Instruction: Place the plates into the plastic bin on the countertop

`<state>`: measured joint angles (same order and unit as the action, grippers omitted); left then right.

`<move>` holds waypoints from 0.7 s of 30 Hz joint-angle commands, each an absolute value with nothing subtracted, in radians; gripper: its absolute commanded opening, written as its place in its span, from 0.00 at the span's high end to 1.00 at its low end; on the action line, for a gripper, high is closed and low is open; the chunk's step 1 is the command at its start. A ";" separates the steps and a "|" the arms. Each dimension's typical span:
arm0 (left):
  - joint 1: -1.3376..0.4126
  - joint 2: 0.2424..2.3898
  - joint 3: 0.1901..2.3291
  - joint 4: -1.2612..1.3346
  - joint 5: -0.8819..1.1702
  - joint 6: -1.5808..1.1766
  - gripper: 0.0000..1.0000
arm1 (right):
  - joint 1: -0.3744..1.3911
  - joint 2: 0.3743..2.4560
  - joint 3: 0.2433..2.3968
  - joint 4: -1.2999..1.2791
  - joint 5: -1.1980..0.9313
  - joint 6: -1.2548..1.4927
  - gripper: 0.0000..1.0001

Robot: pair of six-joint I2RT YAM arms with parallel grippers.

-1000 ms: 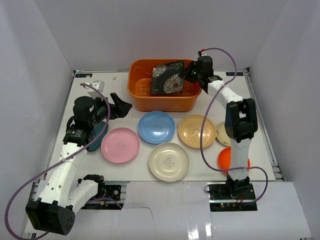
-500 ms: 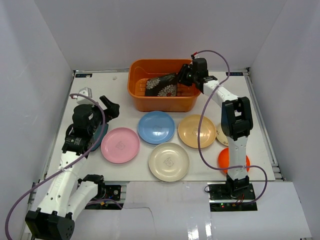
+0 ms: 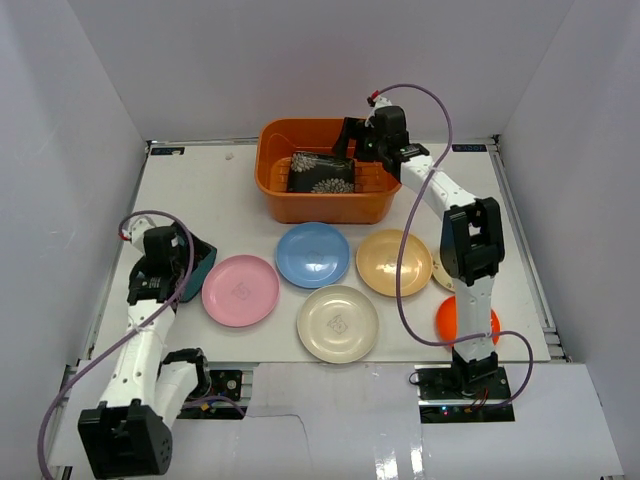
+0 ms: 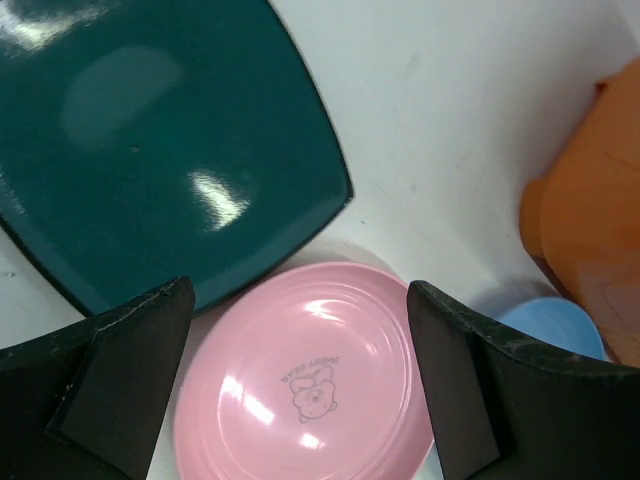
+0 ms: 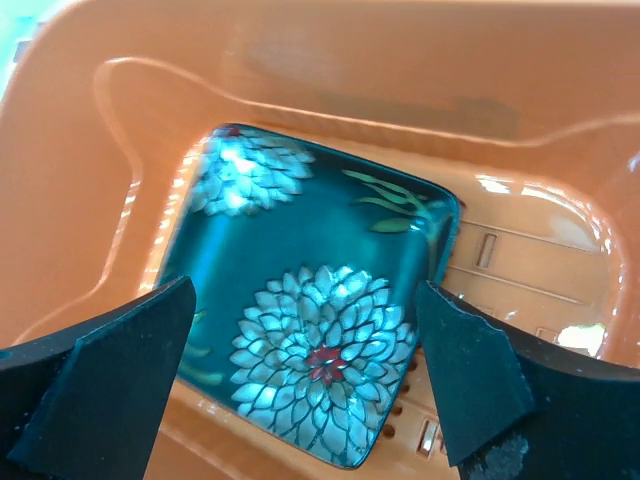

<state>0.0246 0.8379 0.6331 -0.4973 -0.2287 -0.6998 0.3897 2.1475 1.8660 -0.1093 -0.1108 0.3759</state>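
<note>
— Since a second ago our right end effector [image 3: 355, 142] has let go. The flowered plate [image 5: 310, 340] it held tilted over the plastic bin [image 3: 325, 208] now lies flat on the slotted floor. The fingers stand wide apart above it with nothing in them. Our left arm has pulled back toward its base too.

— Yep, we see that. So where are we overall?

— Early days, we'd say. One plate is in and seven are still out on the desk [image 3: 250, 190]. We count the dark teal plate [image 3: 203, 268], pink plate [image 3: 240, 290], light blue plate [image 3: 312, 254], cream plate [image 3: 338, 323] and tan plate [image 3: 393, 262]. There's also a small beige plate [image 3: 443, 268] and an orange plate [image 3: 455, 318], both half hidden behind the right arm.

— And our left end effector [image 4: 298, 300]?

— Spread wide and empty. It hovers over the spot where the teal plate's corner meets the pink one, and as far as we can tell it touches neither.

— So teal or pink goes next?

— That's our guess, nothing more.
</note>
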 commanded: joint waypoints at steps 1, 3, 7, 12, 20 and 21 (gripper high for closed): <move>0.143 0.821 0.629 -0.427 -0.031 -0.710 0.02 | 0.425 1.965 1.852 -0.062 -0.090 0.256 0.04; 0.144 0.775 0.653 -0.384 0.087 -0.684 0.02 | 0.452 1.893 1.778 -0.028 -0.147 0.235 0.10; 0.144 0.732 0.773 -0.373 0.241 -0.623 0.02 | 0.573 1.838 1.712 0.029 -0.294 0.232 0.26; 0.135 0.712 0.897 -0.388 0.314 -0.589 0.02 | 0.728 1.882 1.697 0.095 -0.380 0.276 0.60; 0.060 0.710 1.042 -0.373 0.332 -0.528 0.02 | 0.913 2.137 1.900 0.043 -0.364 0.330 0.44; 0.049 0.707 1.035 -0.342 0.362 -0.526 0.02 | 0.923 2.178 1.916 0.044 -0.356 0.345 0.40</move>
